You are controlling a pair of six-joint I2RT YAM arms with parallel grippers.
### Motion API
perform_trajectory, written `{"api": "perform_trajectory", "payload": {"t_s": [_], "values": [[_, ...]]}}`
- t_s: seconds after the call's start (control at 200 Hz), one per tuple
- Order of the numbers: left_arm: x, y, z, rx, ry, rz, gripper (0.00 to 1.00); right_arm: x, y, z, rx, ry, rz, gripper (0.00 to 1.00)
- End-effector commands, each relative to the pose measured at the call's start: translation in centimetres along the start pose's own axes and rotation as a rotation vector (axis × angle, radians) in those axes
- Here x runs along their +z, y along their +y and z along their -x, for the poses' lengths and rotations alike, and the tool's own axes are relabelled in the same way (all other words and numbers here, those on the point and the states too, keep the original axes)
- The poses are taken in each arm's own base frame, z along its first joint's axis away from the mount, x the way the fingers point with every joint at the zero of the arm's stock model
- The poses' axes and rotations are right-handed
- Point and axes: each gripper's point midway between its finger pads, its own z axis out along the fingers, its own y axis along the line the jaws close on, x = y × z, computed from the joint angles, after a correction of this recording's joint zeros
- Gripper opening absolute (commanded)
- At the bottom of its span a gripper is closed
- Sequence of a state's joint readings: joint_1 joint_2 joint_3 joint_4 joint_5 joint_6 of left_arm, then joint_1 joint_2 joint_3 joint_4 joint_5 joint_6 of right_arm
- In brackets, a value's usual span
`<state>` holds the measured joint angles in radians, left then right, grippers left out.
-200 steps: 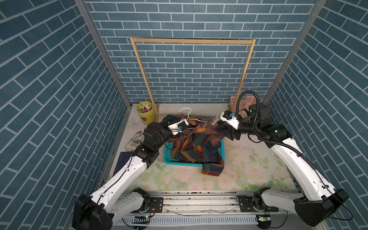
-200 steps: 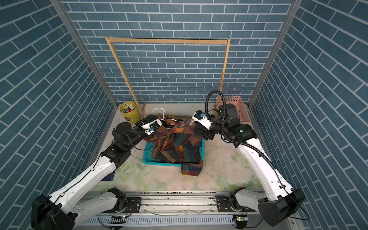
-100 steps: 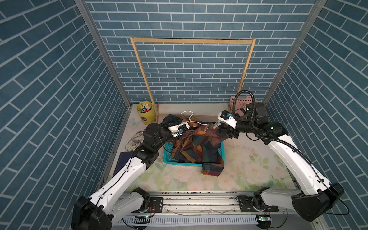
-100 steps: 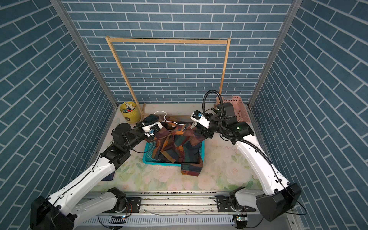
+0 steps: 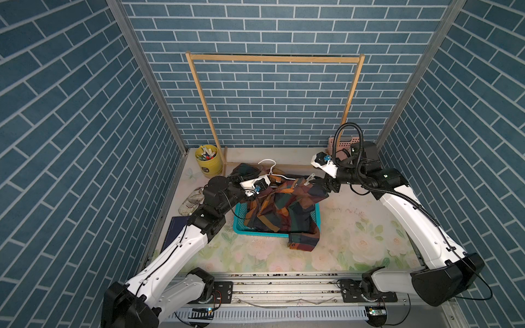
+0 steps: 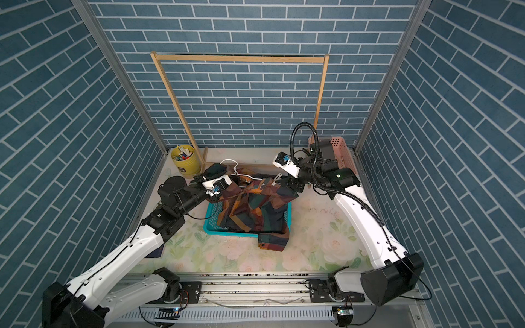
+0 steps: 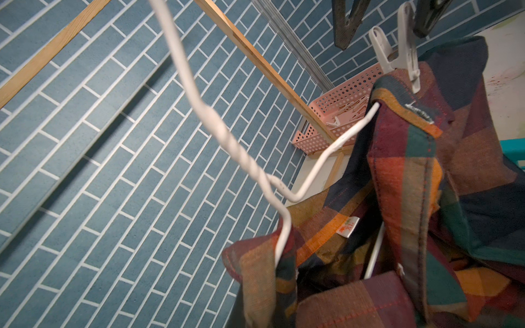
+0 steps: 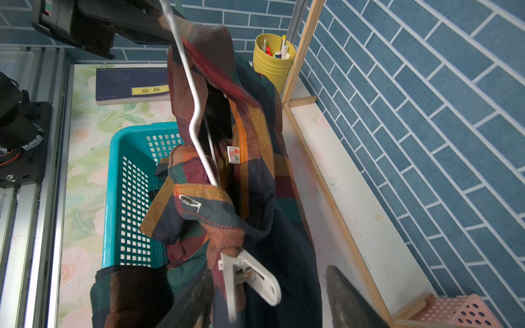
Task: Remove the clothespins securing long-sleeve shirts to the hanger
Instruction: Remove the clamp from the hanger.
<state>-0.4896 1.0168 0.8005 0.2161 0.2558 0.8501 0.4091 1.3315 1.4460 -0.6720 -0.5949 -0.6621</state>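
grip layout for unclipping a garment. left gripper point(image 8: 153, 27), fingers together on the wire of the hanger point(image 7: 227, 136) at the shoulder nearer that arm, carries hanger and plaid shirt point(image 5: 281, 207) above the table point(image 5: 355, 227), so that the cloth drapes down into and over the teal basket point(image 5: 250, 232) below. judged purpose: to hold the wire steady while the other arm works. one white clothespin point(image 8: 250, 281) is seen, biting a shoulder fold of the shirt at the end of the hanger nearer the right arm. no second pin shows on the shirt in these views. right gripper point(image 8: 270, 272) is at that pin with its fingers point(image 8: 349, 295) apart, one on each side of the pin's two handle tabs. one pad lies close beside the pin, and whether it touches cannot be told. the other stands off with a clear gap, so nothing is squeezed yet. orientation: the pin's long axis runs from its jaws on the cloth up and outward to the handles, which point away from the shirt and toward the right gripper, tilted rather than upright in both top views. the hanger's long axis runs side to side between the two arms, hook toward the back wall and the wooden rack point(image 5: 272, 58). judged next need: press the tabs together across the pin, then draw it off along its length. pink basket point(image 7: 341, 99) by the rack's foot holds pale pin-like pieces, a likely drop place.
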Motion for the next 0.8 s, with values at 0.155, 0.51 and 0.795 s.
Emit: {"api": "perform_trajectory", "payload": {"t_s": [0.155,0.51,0.795], "values": [[-0.5,0.4,0.8,0.013,-0.035,0.025,0.0,-0.4,0.8,1.0,0.016,-0.072,0.11,0.63],[-0.6,0.3,0.9,0.014,-0.038,0.019,0.0,-0.7,1.2,1.4,0.099,-0.145,0.205,0.62],[-0.7,0.3,1.0,0.015,-0.037,0.015,0.0,0.5,0.8,0.4,0.147,-0.132,0.222,0.62]]}}
